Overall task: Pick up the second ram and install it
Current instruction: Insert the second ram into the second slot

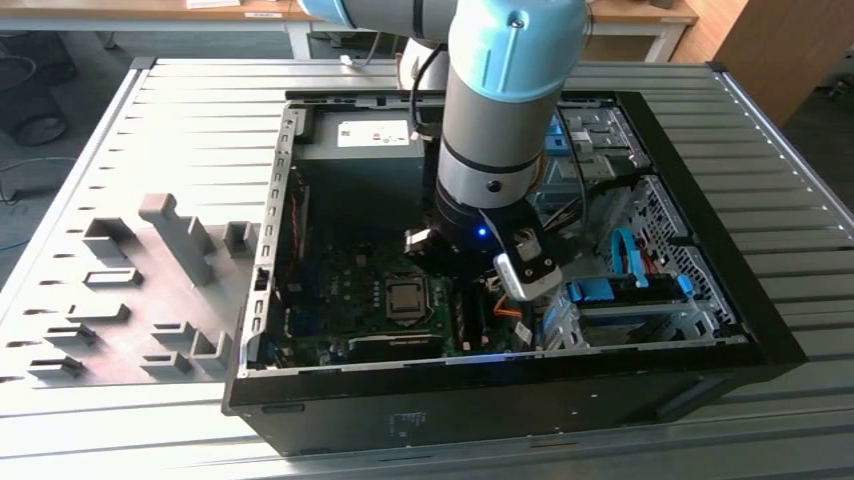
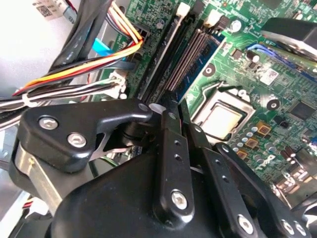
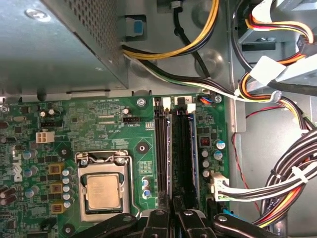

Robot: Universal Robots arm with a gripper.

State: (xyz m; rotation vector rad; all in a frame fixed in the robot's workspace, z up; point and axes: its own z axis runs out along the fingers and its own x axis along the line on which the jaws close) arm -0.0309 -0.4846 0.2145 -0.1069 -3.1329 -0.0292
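My gripper (image 1: 465, 290) is down inside the open computer case (image 1: 534, 395), over the memory slots beside the processor socket (image 3: 101, 191). In both wrist views its black fingers (image 2: 168, 144) stand almost together at the near end of the slots. The second ram (image 3: 182, 148), a long thin dark stick, stands on edge in the slot closer to the socket and runs away from between the fingertips (image 3: 174, 208); it also appears as a ridged dark strip (image 2: 184, 62). Its twin stick (image 3: 161, 148) sits in the neighbouring slot, farther from the socket.
Bundles of coloured cables (image 3: 277, 183) run close along the outer side of the slots. A perforated metal box (image 3: 59, 44) lies beyond the motherboard. Grey fixture blocks (image 1: 147, 290) stand on the slatted table at the exterior view's left, outside the case.
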